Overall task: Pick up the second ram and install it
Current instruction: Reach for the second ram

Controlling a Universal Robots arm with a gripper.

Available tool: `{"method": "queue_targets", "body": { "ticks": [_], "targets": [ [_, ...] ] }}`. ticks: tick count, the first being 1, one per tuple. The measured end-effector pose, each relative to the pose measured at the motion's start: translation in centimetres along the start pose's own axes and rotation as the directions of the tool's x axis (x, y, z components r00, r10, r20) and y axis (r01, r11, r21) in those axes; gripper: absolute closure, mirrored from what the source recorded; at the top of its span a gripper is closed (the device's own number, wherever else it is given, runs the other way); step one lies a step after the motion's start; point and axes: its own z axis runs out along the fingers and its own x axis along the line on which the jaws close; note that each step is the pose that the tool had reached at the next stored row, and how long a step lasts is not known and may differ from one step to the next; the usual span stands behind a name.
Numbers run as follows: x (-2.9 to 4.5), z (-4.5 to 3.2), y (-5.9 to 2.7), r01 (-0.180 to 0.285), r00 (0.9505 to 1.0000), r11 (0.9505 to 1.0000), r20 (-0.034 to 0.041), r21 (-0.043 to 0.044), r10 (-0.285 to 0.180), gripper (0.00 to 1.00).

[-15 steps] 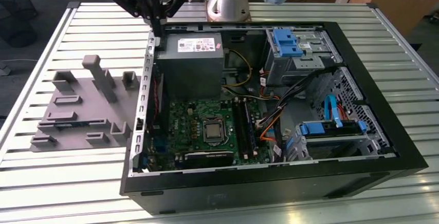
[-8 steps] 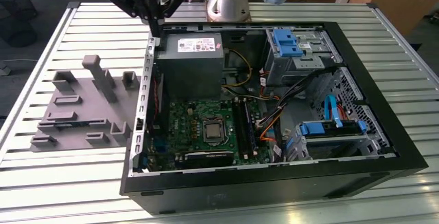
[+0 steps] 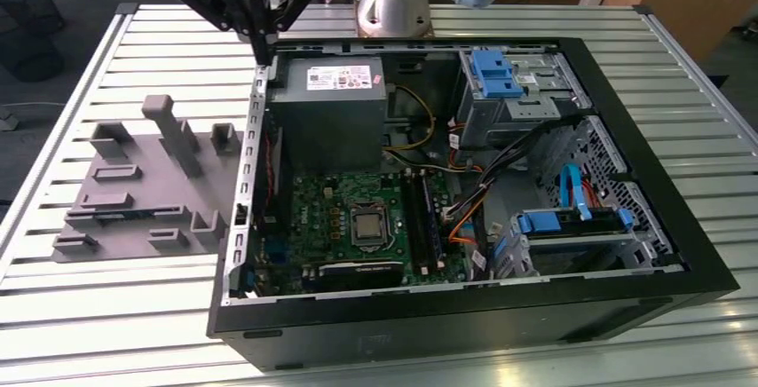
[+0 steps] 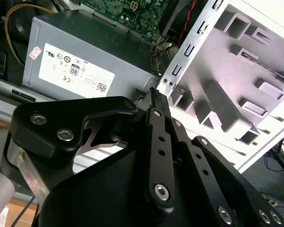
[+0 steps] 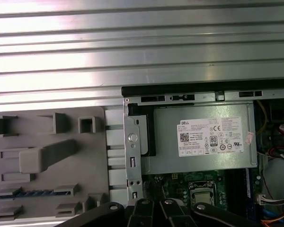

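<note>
Your black, hinged metal claw (image 3: 263, 50) hangs over the corner of the open black steel computer case (image 3: 474, 311) where the power supply sits. In the second wrist view the claw (image 4: 154, 94) has its fingers pressed together, with nothing between them.

The second ram (image 3: 119, 217), a thin flat bluish-green stick, is not in the claw. You will find it standing on its long edge in a low slot of the grey matte plastic fixture (image 3: 130, 192), on the side of that fixture away from the claw. In the first wrist view the ram (image 5: 31, 193) shows as a blue strip edged by grey ribs. The fixture (image 5: 92, 165) is blocky, with square posts, one slanted slab and several shallow pockets. It rests just beside the case wall, towards the bench edge at the exterior view's left.

The bench (image 3: 119, 316) is ribbed, shiny aluminium slats.

Inside the case you have:
- a grey sheet-metal power supply box (image 3: 326, 112) with a white label, in the corner below the claw;
- a green motherboard (image 3: 319, 209) with a square silver processor socket (image 3: 369, 225) and long black slots beside it;
- two blue plastic drive caddies (image 3: 492, 72) in perforated metal bays along the side at the exterior view's right;
- loose orange and yellow cables (image 3: 462, 218) between board and bays.
</note>
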Motion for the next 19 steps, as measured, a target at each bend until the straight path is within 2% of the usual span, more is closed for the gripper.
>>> {"method": "queue_targets", "body": {
  "ticks": [19],
  "targets": [
    [1.04,0.13,-0.08,0.000,1.0000,1.0000,-0.0009,0.0001,0.000,0.89]
  ]
}}
